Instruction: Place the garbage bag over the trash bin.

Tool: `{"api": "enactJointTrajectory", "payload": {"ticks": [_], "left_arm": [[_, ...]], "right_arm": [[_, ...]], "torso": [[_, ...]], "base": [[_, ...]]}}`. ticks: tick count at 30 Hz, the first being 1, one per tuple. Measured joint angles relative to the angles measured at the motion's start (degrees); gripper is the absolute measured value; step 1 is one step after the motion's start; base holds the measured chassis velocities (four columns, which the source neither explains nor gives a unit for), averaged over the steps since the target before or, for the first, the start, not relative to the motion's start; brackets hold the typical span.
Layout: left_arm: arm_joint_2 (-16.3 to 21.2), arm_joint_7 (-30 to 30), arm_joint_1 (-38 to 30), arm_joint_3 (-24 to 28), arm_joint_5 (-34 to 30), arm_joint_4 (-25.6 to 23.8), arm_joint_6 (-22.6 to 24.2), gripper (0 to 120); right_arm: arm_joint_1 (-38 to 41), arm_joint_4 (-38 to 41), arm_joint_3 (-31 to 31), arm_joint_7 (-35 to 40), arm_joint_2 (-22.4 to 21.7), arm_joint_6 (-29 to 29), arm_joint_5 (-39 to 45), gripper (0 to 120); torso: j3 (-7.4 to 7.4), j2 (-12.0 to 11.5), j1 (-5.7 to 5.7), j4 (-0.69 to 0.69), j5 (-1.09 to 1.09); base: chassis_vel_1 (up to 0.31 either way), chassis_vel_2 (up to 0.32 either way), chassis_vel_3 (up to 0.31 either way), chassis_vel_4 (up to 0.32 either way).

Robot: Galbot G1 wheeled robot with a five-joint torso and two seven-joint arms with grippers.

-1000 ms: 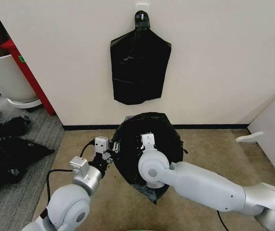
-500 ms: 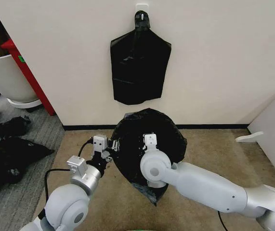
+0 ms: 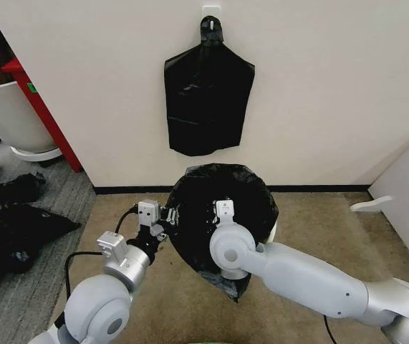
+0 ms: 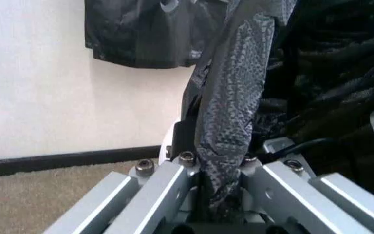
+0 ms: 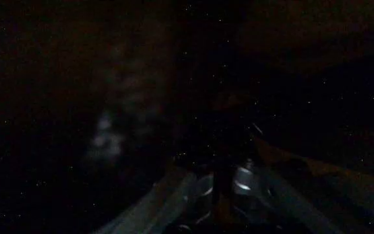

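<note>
Left gripper point(image 3: 167, 217) at left edge of garbage bag point(image 3: 222, 208), fingers point(image 4: 167, 183) clamped on fold of its black film. Right gripper point(image 5: 223, 183) inside bag, deep in dark plastic; fingers shut. Bag spread as dome between both arms, near wall, above tan carpet point(image 3: 319, 222). Trash bin point(image 3: 272, 231) mostly hidden under bag; sliver of cream rim visible at bag's right. Sheaf of bags point(image 3: 205, 97) hangs on wall beyond. Large white tub point(image 3: 7, 115) far left.
</note>
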Motion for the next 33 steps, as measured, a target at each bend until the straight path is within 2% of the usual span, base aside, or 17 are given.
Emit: {"api": "enactJointTrajectory", "payload": {"ticks": [5,9,12,18,20,23,26,28,30,33], "left_arm": [[0.07,-0.05,-0.58,-0.11,0.00,1.53,0.00,0],[-0.34,-0.33,-1.54,-0.09,-0.15,4.12,0.04,0],[-0.57,-0.87,-2.04,0.02,-0.76,5.36,0.27,0],[-1.45,-3.05,-2.89,0.32,-2.98,8.72,1.29,0],[-1.59,-3.35,-2.96,0.31,-3.38,9.07,1.52,0],[-1.89,-4.31,-3.35,0.20,-4.41,10.13,2.22,0],[-2.19,-5.47,-3.94,-0.04,-5.76,11.20,2.96,0],[-2.30,-5.96,-4.27,-0.15,-6.48,11.54,3.25,0],[-2.55,-7.06,-5.10,-0.34,-7.90,12.54,3.74,0],[-3.00,-8.90,-6.64,-0.53,-9.71,14.28,4.21,0]], "right_arm": [[0.09,1.82,0.67,0.24,-0.45,0.15,0.97,0],[0.24,5.19,1.26,0.06,-1.68,0.13,1.76,16],[0.30,7.32,1.87,-0.32,-2.25,0.14,2.36,23],[1.44,13.01,3.48,-2.44,-3.53,0.94,4.56,50],[1.62,13.88,3.75,-2.84,-3.78,0.97,4.80,53],[1.90,16.16,4.95,-4.06,-4.46,1.13,5.65,65],[1.79,18.50,6.62,-7.34,-5.37,2.20,5.85,79],[1.62,19.58,7.36,-9.07,-5.90,2.68,5.82,81],[0.76,22.17,9.78,-13.46,-7.25,3.93,5.71,91],[-2.15,25.87,14.28,-20.82,-10.17,4.84,5.17,99]], "torso": [[0.00,0.00,0.00,0.00,0.00],[0.00,0.00,0.00,0.00,-0.01],[0.00,0.00,0.00,0.00,0.00],[0.00,0.00,0.00,0.00,0.00],[0.00,0.00,0.00,0.00,0.00],[0.00,0.00,0.00,0.00,0.00],[0.00,0.00,0.00,0.01,0.00],[0.00,0.00,0.00,0.01,0.00],[0.00,0.00,0.00,0.01,0.00],[0.00,0.00,0.00,0.00,0.01]], "base": [[0.000,0.000,0.000,0.000],[0.000,0.000,0.000,0.000],[0.000,0.000,0.000,0.000],[0.000,0.000,0.000,0.000],[0.000,0.000,0.000,0.000],[0.000,0.000,0.000,0.000],[0.000,0.000,0.000,0.000],[0.000,0.000,0.000,0.000],[0.000,0.000,0.000,0.000],[0.000,0.000,0.000,0.000]]}}
